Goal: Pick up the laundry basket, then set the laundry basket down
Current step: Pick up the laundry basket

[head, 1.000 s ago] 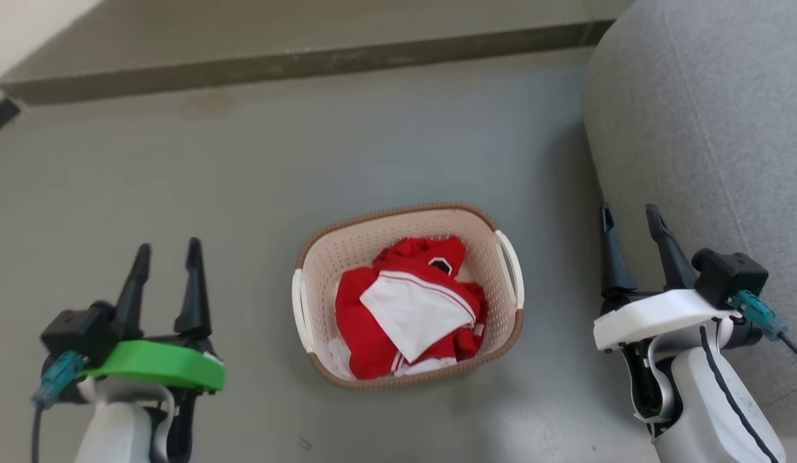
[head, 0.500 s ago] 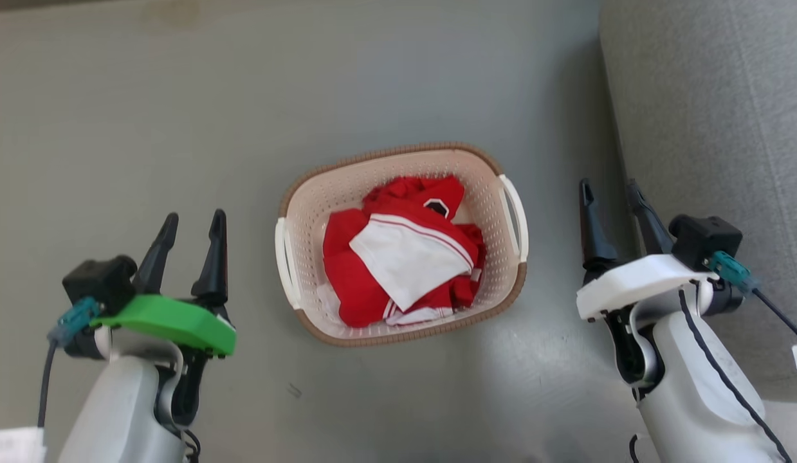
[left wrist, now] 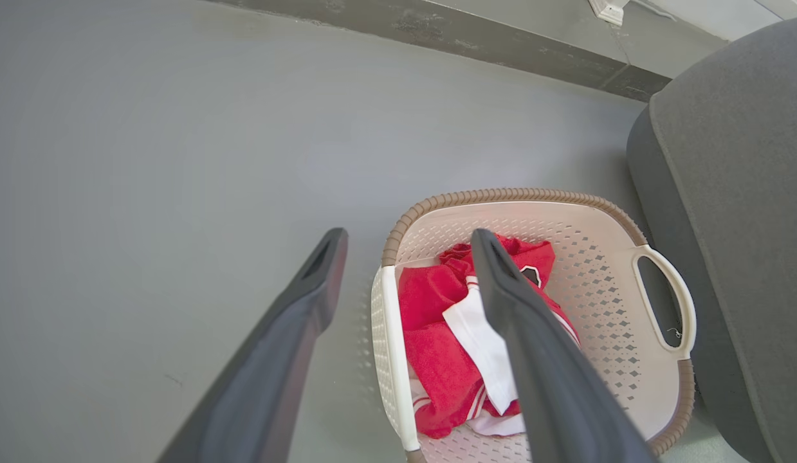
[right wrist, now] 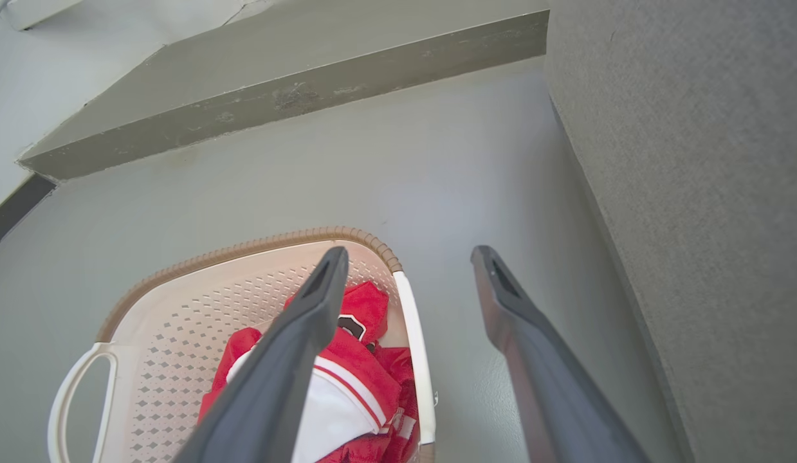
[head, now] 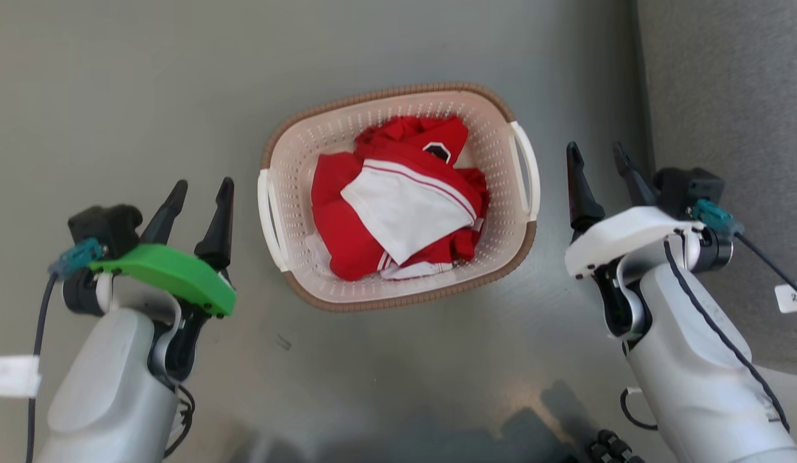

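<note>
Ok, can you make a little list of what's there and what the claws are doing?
basket: laundry basket, upright on grey floor
inside: red and white clothes
left claw: open, beside left handle, not touching
right claw: open, beside right handle, not touching
nearby: grey cushioned seat, robot's right

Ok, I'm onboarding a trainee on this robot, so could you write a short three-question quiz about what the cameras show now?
1. True or false: the left end effector is shut on a white handle of the small cream perforated plastic laundry basket with the brown woven-look rim.
2. What lies in the basket? A) crumpled red and white clothing B) blue towels C) nothing
3. Fill in: the grey fabric-covered furniture stands on the ____ end effector's side.
Key: 1 false, the left end effector and right end effector are both open, apart from the basket. 2 A. 3 right.
</note>
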{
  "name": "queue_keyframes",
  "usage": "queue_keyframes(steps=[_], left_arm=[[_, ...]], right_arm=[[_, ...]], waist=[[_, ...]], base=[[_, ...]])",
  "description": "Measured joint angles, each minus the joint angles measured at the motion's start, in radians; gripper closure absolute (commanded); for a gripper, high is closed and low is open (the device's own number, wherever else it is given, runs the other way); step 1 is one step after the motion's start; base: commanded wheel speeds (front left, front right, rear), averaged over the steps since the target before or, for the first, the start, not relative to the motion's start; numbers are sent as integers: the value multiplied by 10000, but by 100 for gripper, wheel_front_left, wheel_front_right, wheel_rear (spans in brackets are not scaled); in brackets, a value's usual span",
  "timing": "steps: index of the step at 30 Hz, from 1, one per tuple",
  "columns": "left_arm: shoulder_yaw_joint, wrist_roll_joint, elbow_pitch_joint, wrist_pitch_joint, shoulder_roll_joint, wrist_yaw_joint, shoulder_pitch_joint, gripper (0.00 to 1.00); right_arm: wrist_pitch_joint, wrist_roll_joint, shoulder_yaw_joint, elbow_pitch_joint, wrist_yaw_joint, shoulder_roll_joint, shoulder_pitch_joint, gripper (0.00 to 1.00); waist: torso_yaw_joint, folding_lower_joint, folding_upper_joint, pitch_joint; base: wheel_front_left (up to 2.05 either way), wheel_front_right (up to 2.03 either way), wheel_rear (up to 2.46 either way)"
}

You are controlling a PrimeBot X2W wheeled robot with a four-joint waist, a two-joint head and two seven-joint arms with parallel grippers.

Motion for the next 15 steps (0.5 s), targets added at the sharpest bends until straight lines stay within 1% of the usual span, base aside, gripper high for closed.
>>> queue_keyframes(steps=[13, 15], left_arm=[[-1279, -907, 623, 725, 128, -2, -1386, 0], [-1461, -1012, 686, 811, 123, 0, -1556, 0]], right_arm=[[0, 474, 581, 1484, -15, -61, -1500, 0], [0, 671, 579, 1793, -82, -69, -1700, 0]], waist=[[179, 0, 0, 1309], [226, 0, 0, 1500]], base=[[0, 0, 0], [0, 0, 0]])
